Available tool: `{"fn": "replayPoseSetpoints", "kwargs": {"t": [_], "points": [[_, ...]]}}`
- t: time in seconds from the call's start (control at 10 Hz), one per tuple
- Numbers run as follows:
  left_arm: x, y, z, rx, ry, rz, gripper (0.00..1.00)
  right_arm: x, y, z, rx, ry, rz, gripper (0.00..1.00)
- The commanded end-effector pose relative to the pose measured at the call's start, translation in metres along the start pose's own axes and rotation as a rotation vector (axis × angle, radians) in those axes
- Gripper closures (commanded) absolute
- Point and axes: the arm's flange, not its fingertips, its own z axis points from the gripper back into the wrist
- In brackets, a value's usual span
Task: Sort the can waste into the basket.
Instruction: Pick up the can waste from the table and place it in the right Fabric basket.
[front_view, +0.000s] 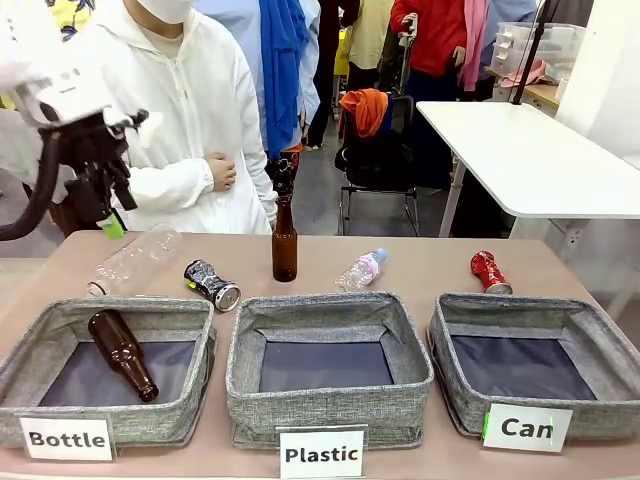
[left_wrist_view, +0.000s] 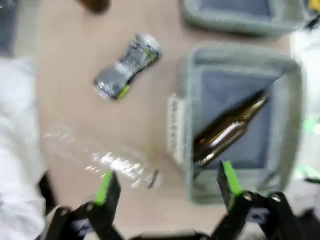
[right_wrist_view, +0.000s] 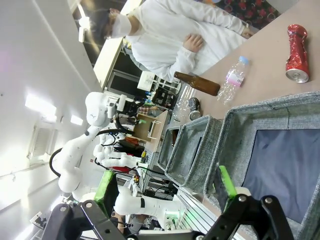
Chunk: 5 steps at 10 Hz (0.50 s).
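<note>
The left gripper (left_wrist_view: 166, 174) hangs wide open and empty above the worktop's (front_view: 420, 262) far left edge. The right gripper (right_wrist_view: 165, 187), also released, is over the Can basket (front_view: 455, 385) at the near right corner. The black-and-silver can (front_view: 211, 284) lies behind the Bottle bin (front_view: 60, 311), and the red can (front_view: 490, 272) lies behind the basket.

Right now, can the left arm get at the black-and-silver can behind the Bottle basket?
Probably yes: the left gripper hangs open nearby, and the black-and-silver can lies uncovered, a clear bottle beside it.
</note>
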Motion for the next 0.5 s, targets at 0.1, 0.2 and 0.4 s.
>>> {"fn": "replayPoseSetpoints", "kwargs": {"t": [0.1, 0.2, 0.4], "points": [[0.007, 0.007, -0.047, 0.141, 0.092, -0.068, 0.00, 0.001, 0.000, 0.000, 0.013, -0.011, 0.026, 0.00], [0.017, 0.006, -0.062, 0.138, 0.099, -0.141, 0.00, 0.001, 0.000, 0.000, 0.013, -0.011, 0.026, 0.00], [0.048, 0.006, -0.090, 0.120, 0.110, -0.249, 0.00, 0.001, 0.000, 0.000, 0.013, -0.011, 0.026, 0.00]]}}
